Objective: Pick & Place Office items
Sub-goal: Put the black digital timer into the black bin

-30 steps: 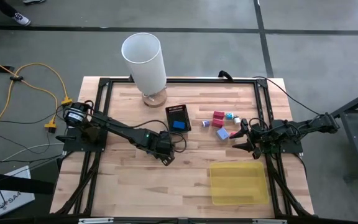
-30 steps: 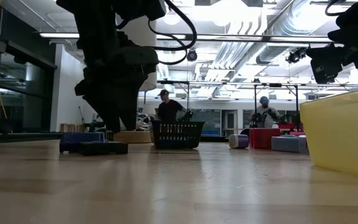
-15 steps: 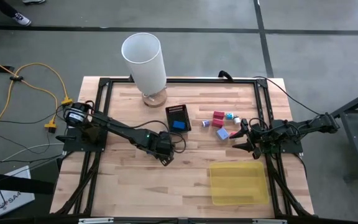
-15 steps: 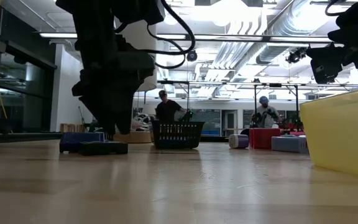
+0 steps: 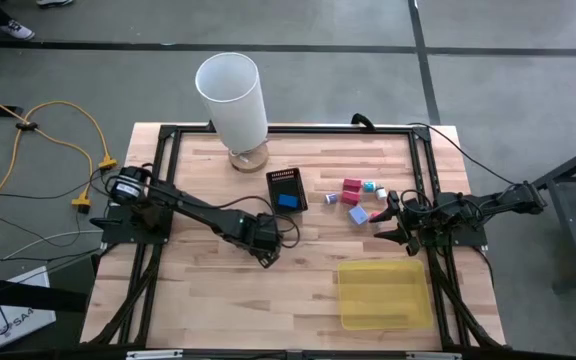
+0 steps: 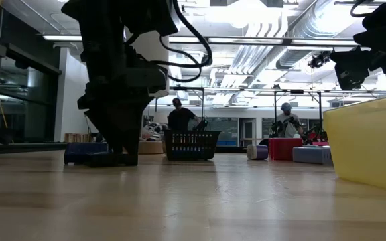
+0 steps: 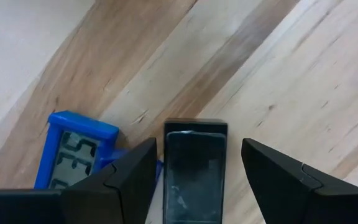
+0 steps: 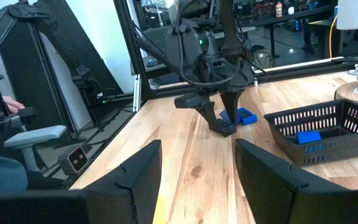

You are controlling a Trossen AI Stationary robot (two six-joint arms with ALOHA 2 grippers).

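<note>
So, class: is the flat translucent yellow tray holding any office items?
No, the flat translucent yellow tray shows only its own bare floor in the high view.

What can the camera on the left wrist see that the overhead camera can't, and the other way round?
Only the left wrist view shows the black piece lying between the open fingers of the left gripper, and the digits on the blue piece beside it. Only the high view shows the black mesh box, the yellow tray, the white cylinder, the cluster of small blocks and the right gripper, waiting near that cluster. Both show the wooden table and the left gripper.
</note>
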